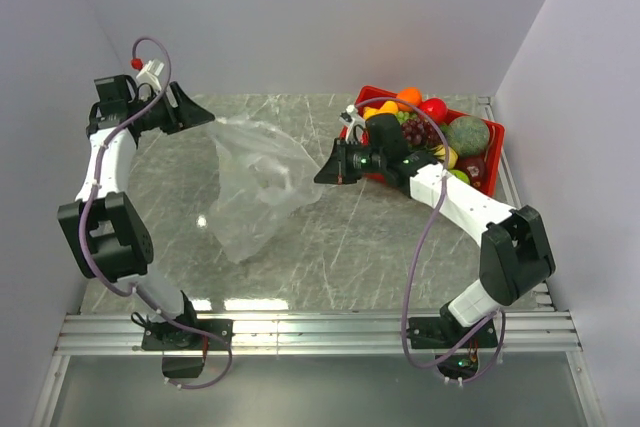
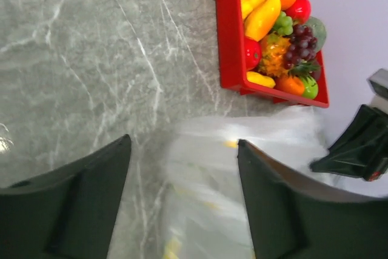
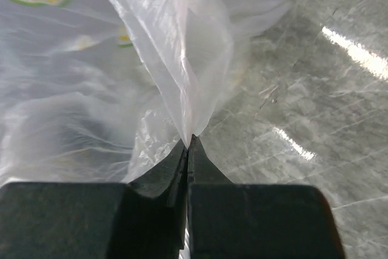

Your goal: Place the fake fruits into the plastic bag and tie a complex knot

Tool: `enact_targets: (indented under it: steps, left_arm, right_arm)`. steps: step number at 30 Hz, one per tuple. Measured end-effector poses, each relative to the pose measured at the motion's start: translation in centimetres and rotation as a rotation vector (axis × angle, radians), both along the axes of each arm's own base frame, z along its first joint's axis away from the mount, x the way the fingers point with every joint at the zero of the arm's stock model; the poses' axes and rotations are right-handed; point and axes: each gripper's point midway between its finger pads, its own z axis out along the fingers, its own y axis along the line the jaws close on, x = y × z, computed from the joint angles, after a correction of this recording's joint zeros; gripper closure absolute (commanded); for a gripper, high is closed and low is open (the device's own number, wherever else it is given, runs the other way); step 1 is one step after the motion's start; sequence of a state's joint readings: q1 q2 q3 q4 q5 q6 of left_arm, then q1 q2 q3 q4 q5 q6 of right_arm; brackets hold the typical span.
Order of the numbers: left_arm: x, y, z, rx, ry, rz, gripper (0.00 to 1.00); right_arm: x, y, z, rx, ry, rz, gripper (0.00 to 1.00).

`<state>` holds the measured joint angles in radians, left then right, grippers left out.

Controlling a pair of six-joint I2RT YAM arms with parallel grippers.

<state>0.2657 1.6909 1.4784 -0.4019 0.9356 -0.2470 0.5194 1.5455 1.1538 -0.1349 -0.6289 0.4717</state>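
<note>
Right gripper (image 3: 189, 144) clamped shut on plastic bag (image 1: 255, 187) rim; left gripper (image 2: 183, 144) spread open, gripping nothing, at bag's far-left corner; fake fruits (image 1: 420, 130) right of bag, nearest right gripper

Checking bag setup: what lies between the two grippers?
The plastic bag, spread between the left gripper and the right gripper, which pinches its edge; the top view shows it.
</note>
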Motion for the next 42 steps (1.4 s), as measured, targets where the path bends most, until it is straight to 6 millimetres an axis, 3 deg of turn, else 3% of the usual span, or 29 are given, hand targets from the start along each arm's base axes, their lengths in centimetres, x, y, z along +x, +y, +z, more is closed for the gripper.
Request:
enact_targets:
  steps: [2, 4, 8, 11, 14, 20, 21, 22, 24, 25, 26, 29, 33, 34, 36, 37, 39, 42]
  left_arm:
    - [-0.6, 0.0, 0.6, 0.011, -0.007, 0.005, 0.06]
    - [-1.6, -0.3, 1.8, 0.039, -0.026, 0.017, 0.01]
    - [-4.7, -1.1, 3.7, 0.129, -0.062, 0.054, 0.01]
    - [-7.1, -2.3, 3.6, 0.209, -0.076, 0.063, 0.01]
    - [-9.2, -3.8, 1.0, 0.262, 0.000, 0.053, 0.01]
    - [-10.7, -5.5, -6.2, 0.351, 0.251, 0.030, 0.01]
    - [-10.9, -5.7, -7.2, 0.361, 0.290, 0.021, 0.09]
    - [-11.2, -5.9, -8.1, 0.366, 0.330, 0.013, 0.30]
    - [-11.7, -5.8, -9.6, 0.374, 0.393, 0.004, 0.54]
    - [-11.9, -5.6, -10.1, 0.376, 0.411, -0.001, 0.82]
    - [-12.0, -5.4, -10.3, 0.368, 0.425, -0.001, 0.97]
    - [-10.7, -2.9, -9.4, 0.318, 0.385, 0.039, 1.00]
    - [-6.5, 2.3, -4.5, 0.311, 0.156, 0.133, 1.00]
    - [-5.8, 2.5, -3.0, 0.317, 0.069, 0.118, 1.00]
    - [-5.7, 1.2, -1.1, 0.330, -0.045, 0.054, 1.00]
    - [-6.0, 0.0, -0.1, 0.337, -0.104, 0.005, 1.00]
    - [-6.9, -2.3, 0.9, 0.344, -0.186, -0.085, 1.00]
    - [-8.4, -5.2, 1.1, 0.349, -0.254, -0.172, 1.00]
  right_arm:
    - [-0.2, 0.2, -0.3, -0.014, 0.011, -0.012, 1.00]
    - [-0.2, 0.5, -0.6, -0.032, 0.009, -0.029, 1.00]
    - [-0.2, 1.1, -0.9, -0.063, -0.003, -0.068, 1.00]
    - [-0.5, 1.5, -1.3, -0.089, -0.009, -0.087, 1.00]
    - [-0.7, 1.6, -1.6, -0.116, -0.021, -0.102, 1.00]
    - [-0.4, 1.5, -1.2, -0.150, -0.053, -0.135, 1.00]
    - [-0.2, 1.4, -1.0, -0.152, -0.062, -0.145, 1.00]
    - [0.0, 1.3, -0.7, -0.154, -0.072, -0.155, 1.00]
    - [0.3, 1.0, -0.2, -0.154, -0.091, -0.170, 1.00]
    - [0.5, 0.9, 0.1, -0.151, -0.099, -0.176, 1.00]
    - [0.8, 0.6, 0.4, -0.147, -0.107, -0.184, 1.00]
    - [2.3, -1.1, 1.1, -0.146, -0.130, -0.226, 1.00]
    - [4.2, -4.4, 2.0, -0.147, -0.184, -0.288, 1.00]
    - [4.1, -4.8, 2.1, -0.148, -0.196, -0.284, 0.96]
    - [3.3, -4.8, 2.2, -0.147, -0.210, -0.249, 0.73]
    - [2.9, -4.5, 2.4, -0.148, -0.220, -0.222, 0.47]
    - [2.4, -4.2, 2.4, -0.160, -0.243, -0.183, 0.25]
    - [2.2, -4.2, 2.8, -0.202, -0.285, -0.150, 0.19]
